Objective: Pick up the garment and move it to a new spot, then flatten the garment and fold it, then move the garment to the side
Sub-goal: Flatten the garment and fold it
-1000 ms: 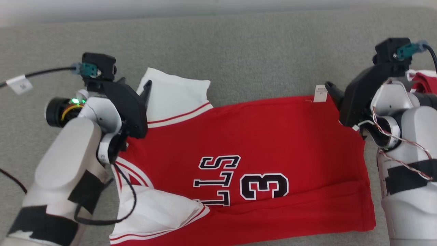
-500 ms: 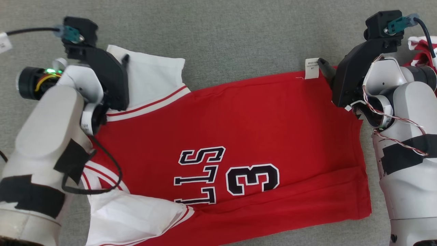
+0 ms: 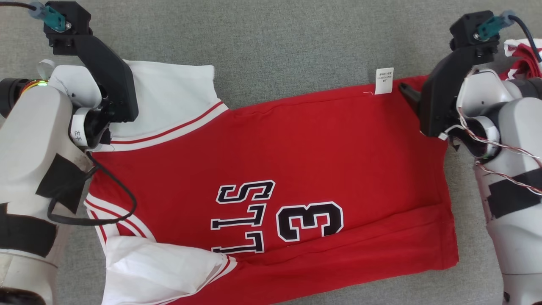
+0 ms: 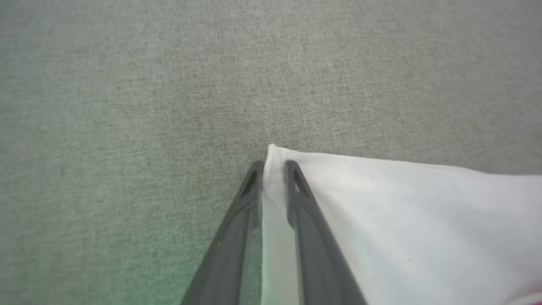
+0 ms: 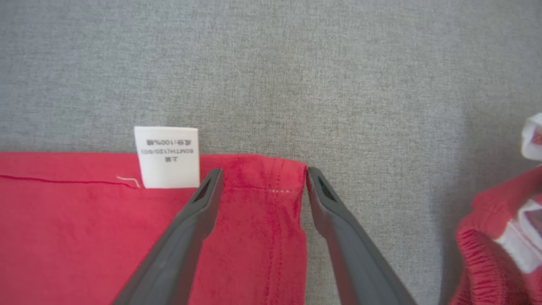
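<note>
The garment (image 3: 275, 161) is a red jersey with white sleeves and a black "3", lying spread on the grey fabric surface (image 3: 275, 42). In the left wrist view my left gripper (image 4: 273, 167) is closing on the corner of the far white sleeve (image 4: 402, 220). My right gripper (image 5: 262, 176) is open, its two fingers straddling the far red hem corner (image 5: 258, 203) beside a white care label (image 5: 167, 156). One right finger (image 3: 408, 91) shows at that corner in the head view. The near white sleeve (image 3: 161, 271) lies crumpled.
Another bunched red and white cloth (image 5: 499, 237) (image 3: 523, 57) lies just right of the right gripper and shows behind the right wrist in the head view. Bare grey surface (image 4: 127, 106) stretches beyond the jersey's far edge.
The head camera has shifted, so the whole scene sits differently in frame. My left gripper is closing on the far white sleeve corner. The right gripper stays open at the hem corner.
</note>
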Available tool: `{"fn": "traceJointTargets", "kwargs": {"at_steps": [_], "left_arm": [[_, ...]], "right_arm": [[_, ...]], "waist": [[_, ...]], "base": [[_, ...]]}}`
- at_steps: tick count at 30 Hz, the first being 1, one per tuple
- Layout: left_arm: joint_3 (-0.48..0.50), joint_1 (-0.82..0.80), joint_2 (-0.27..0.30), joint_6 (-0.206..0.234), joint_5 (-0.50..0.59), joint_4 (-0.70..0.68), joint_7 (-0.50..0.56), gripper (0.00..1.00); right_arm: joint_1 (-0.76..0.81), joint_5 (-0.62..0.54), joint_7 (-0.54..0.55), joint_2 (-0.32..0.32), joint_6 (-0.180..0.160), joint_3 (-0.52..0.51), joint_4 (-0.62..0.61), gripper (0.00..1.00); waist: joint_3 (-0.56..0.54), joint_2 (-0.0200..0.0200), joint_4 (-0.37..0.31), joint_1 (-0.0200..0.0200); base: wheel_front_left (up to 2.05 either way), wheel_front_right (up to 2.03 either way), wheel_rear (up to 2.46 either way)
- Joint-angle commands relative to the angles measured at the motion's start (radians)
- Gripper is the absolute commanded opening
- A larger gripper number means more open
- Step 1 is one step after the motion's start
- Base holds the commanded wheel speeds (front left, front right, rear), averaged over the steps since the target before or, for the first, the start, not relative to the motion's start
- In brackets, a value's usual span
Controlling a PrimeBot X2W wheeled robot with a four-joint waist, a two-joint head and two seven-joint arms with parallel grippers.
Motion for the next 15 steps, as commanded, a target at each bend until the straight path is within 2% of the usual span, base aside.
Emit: {"fn": "traceJointTargets", "kwargs": {"at_steps": [1,9,15], "left_arm": [[-0.015,0.064,0.0,-0.005,-0.018,0.019,0.048,0.0],[-0.009,0.092,0.022,0.014,-0.024,-0.051,0.049,0.0],[-0.022,0.101,0.041,0.032,0.0,-0.081,0.042,0.0]], "right_arm": [[0.021,0.016,0.016,-0.017,-0.003,0.003,-0.021,1.0],[0.062,-0.004,0.051,-0.065,-0.003,-0.029,-0.112,1.0],[0.075,-0.02,0.034,-0.068,-0.003,-0.023,-0.108,1.0]], "waist": [[0.002,0.0,-0.001,0.0001],[0.007,0.0,0.005,0.0001],[0.011,0.0,0.01,0.0001]], "base": [[0.0,0.0,0.0],[0.0,0.0,0.0],[0.0,0.0,0.0]]}}
